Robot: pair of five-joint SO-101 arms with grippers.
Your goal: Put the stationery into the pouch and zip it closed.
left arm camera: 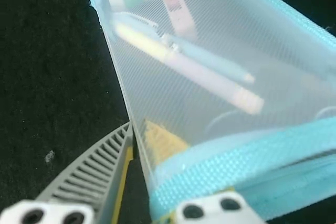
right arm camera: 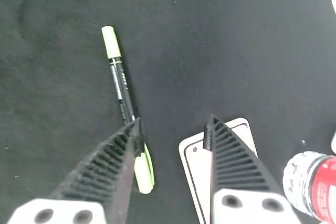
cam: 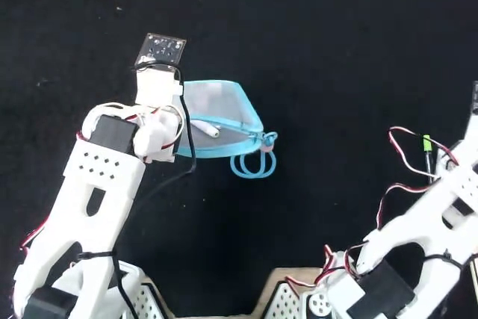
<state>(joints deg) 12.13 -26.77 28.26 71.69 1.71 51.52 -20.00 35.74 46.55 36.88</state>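
Two claws checked | I saw left claw (left arm camera: 140, 129) clamped on pouch (cam: 224, 117) edge, pouch lying mid-table with pens (left arm camera: 184, 61) inside | right claw (right arm camera: 174, 121) stood half open above green-capped pen (right arm camera: 119, 85) on the mat (cam: 336, 50), well apart from pouch.

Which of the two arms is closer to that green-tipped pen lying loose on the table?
Right. The right gripper hangs open just over the pen; the left gripper is far off to the side, clamped on the pouch.

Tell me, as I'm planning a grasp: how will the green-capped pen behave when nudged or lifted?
The green-capped pen lies flat and looks round-barrelled, so a sideways nudge would probably roll it. Slim and straight, it is likely stiff and light.
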